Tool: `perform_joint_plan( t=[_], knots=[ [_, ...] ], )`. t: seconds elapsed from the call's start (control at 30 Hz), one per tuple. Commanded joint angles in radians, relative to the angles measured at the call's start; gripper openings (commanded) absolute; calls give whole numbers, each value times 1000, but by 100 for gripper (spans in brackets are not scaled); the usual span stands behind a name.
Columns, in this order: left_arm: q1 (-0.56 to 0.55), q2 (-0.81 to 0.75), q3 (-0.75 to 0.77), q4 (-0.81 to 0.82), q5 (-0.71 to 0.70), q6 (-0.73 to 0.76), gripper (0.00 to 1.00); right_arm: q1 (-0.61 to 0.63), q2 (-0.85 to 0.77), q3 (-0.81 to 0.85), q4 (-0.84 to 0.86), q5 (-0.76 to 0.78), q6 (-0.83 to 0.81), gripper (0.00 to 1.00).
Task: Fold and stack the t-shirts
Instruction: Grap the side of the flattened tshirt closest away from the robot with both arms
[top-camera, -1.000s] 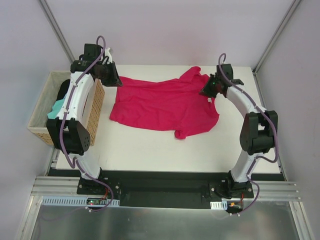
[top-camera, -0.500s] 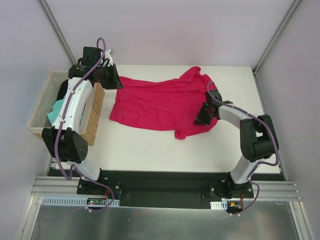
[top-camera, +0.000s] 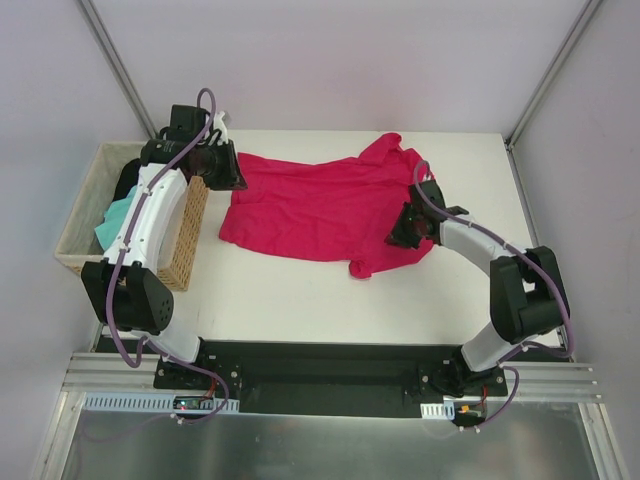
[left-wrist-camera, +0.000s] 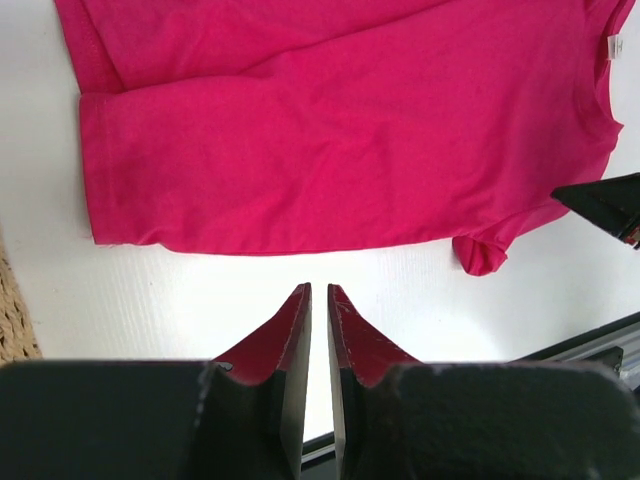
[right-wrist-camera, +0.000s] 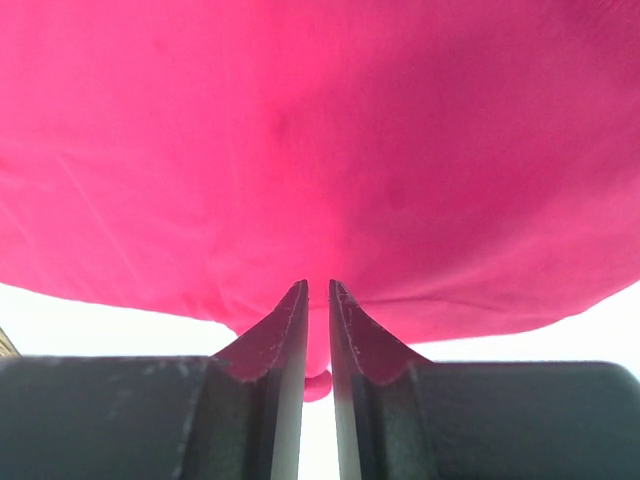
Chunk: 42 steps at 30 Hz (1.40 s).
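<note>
A crimson t-shirt lies spread and rumpled across the back of the white table; it also fills the upper part of the left wrist view and the right wrist view. My right gripper is down on the shirt's right side near the lower sleeve, its jaws narrowly shut with nothing between them. My left gripper hovers at the shirt's left corner, and its jaws are shut with only bare table behind them. A mint-green t-shirt sits in the basket, with dark cloth beside it.
The tan wicker basket stands at the table's left edge, partly under my left arm; a corner of the basket shows in the left wrist view. White table runs along the front. The frame's posts rise at both back corners.
My right gripper dropped from the collar area down onto the shirt's right side. The left arm shifted slightly near the shirt's left corner. The shirt barely moved.
</note>
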<state>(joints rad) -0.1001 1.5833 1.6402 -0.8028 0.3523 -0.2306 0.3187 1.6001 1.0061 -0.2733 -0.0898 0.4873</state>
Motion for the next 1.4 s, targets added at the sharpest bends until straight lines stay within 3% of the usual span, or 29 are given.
perform_joint_plan(
  t=[0.0,0.7,1.37],
  knots=[
    [-18,-34,-8,24,-16,13,11,43,-42,-43,-4,12,25,17],
    [-33,9,15,25,8,25,11,178,-103,-136,-33,84,63,17],
    [-35,-69,-74,25,-22,36,11,281,18,-100,0,52,85,13]
  ],
)
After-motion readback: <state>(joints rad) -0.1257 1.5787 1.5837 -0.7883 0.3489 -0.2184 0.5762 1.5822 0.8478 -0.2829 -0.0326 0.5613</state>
